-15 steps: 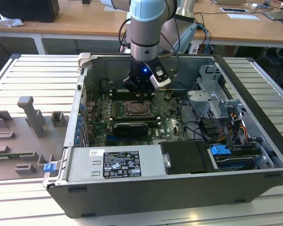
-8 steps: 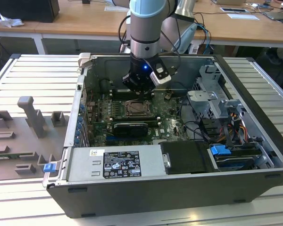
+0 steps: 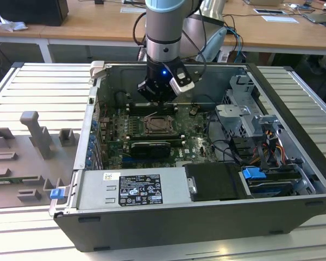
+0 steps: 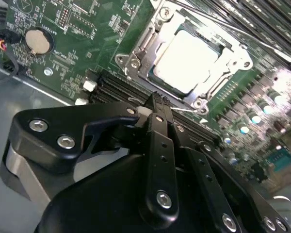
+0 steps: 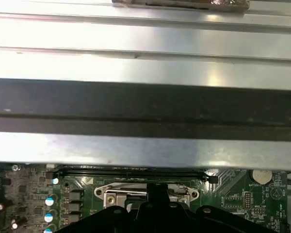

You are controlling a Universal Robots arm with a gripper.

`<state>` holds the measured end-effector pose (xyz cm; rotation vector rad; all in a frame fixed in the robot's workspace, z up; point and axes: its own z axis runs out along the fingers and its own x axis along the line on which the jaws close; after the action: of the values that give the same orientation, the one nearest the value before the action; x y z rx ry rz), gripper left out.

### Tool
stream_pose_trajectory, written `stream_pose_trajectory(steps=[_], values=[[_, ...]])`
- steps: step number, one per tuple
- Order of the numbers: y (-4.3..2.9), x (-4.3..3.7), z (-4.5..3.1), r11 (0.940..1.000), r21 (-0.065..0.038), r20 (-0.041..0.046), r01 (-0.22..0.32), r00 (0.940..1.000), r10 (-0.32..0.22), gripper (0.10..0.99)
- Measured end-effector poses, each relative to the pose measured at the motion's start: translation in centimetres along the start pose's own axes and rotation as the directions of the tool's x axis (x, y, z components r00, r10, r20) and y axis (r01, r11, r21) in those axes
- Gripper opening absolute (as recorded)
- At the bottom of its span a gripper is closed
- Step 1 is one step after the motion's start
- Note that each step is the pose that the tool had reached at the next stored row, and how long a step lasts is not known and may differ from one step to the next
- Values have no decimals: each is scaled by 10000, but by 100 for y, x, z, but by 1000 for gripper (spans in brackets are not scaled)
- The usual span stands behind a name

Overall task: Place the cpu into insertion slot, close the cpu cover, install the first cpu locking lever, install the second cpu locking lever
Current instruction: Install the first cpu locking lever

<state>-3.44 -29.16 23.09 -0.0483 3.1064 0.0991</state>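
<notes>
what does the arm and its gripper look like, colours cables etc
The arm is a silver-grey cylinder with a pale blue band at the top and black cables looping beside it. Below sits a black wrist block with a small blue light and a white-grey camera module. The gripper is matte black, built of linked plates with silver screws.

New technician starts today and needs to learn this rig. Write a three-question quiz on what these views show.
1. True or false: the cpu already sits in the insertion slot.
2. Multiple choice: in the exterior view, the gripper hangs over A) the motherboard, B) the grey parts tray, C) the wooden desk.
3. Fill in: the round silver part on the board in the second wrist view is a coin ____.

Key: 1 true; 2 A; 3 battery.
</notes>
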Motion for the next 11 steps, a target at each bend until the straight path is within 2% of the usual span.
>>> stream_pose_trajectory(steps=[1, 4, 5, 7, 11], values=[[3, 23, -33, 10000, -8, 1, -1, 10000, 1, 106], [6, 39, -44, 10000, -34, 3, 9, 10000, -9, 106], [6, 40, -45, 10000, -80, 3, 29, 10000, -29, 106], [7, 39, -37, 9996, -263, 8, 88, 10000, -87, 106], [15, 21, 14, 9996, -257, 12, 153, 9999, -152, 106]])
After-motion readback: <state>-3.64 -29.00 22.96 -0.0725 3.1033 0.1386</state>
